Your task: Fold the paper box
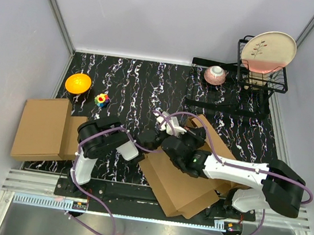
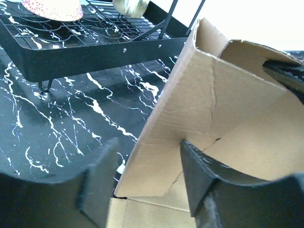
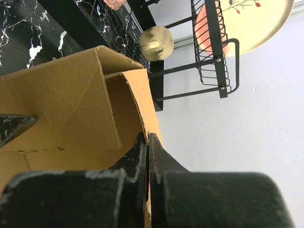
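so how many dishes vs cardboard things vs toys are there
bowls: 3, orange bowl, pink patterned bowl, green-and-cream bowl
plates: 1, cream round plate
cardboard: 2, brown corrugated paper box, flat brown cardboard stack
toys: 1, small multicoloured toy
total: 7

Bright, even, diffuse light, faint shadows on the paper box (image 1: pixel 177 184); left gripper (image 2: pixel 149 142) and right gripper (image 3: pixel 147 137) blurred up close.

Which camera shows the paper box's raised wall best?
Left wrist: the paper box wall fills much of the frame, creases and fold line clear. Right wrist shows one face and a corner. Top external shows it small, partly behind the right arm.
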### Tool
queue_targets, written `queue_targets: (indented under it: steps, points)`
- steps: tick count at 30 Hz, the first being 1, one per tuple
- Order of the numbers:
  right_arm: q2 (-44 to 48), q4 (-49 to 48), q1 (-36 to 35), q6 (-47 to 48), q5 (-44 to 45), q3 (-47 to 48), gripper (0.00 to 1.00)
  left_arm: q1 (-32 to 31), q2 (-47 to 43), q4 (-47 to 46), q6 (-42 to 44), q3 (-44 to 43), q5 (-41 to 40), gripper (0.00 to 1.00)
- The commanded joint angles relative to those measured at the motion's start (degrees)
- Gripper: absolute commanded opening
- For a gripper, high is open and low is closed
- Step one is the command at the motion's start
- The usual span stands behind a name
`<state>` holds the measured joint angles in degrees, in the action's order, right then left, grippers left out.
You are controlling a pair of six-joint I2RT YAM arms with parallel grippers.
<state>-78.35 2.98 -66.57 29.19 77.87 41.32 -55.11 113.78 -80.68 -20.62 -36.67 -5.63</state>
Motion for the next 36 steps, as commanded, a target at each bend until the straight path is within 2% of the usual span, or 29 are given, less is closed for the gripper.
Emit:
queue_targets:
  steps: [1,2,4,6,8,9,11,12,16,24,36]
  points:
    - [-2.5,-1.8,-4.3,-1.0,-16.7,0.9,0.00,-1.6,1.4,-14.9,5.7,-5.8,5.3,0.51]
    - [-2.5,-1.8,-4.3,-0.9,-16.7,1.0,0.00,-1.6,1.4,-14.9,5.7,-5.7,5.4,0.46]
    - [-2.6,-1.8,-4.3,-0.8,-16.8,0.9,0.00,-1.7,1.2,-14.9,6.0,-5.3,5.4,0.43]
    - [-2.6,-1.9,-4.3,-0.8,-16.8,1.0,0.00,-1.4,1.1,-14.9,6.4,-5.0,5.3,0.30]
    - [-2.8,-2.0,-4.4,-0.8,-16.7,1.0,0.00,-1.0,1.1,-14.9,6.0,-5.0,5.3,0.28]
    - [-2.7,-2.0,-4.3,-0.8,-16.6,1.0,0.00,-0.9,1.0,-14.9,5.7,-5.0,5.3,0.45]
    - [-2.6,-2.0,-4.3,-0.7,-16.6,1.0,0.00,-0.8,0.8,-14.9,5.6,-5.0,5.4,0.63]
    - [-2.7,-2.0,-4.3,-0.7,-16.7,1.0,0.00,-0.7,0.5,-14.9,5.9,-4.8,5.3,0.76]
    - [-2.3,-2.0,-4.2,-0.6,-17.0,1.1,0.00,-0.5,-0.1,-14.9,7.4,-4.2,5.0,0.86]
    - [-0.9,0.4,-4.3,-3.9,-21.5,2.1,0.00,0.5,1.1,-14.9,11.2,-6.0,11.0,0.91]
    - [5.1,6.9,-4.2,-9.1,-28.7,2.9,0.00,4.0,1.2,-15.0,14.2,-7.5,20.5,0.88]
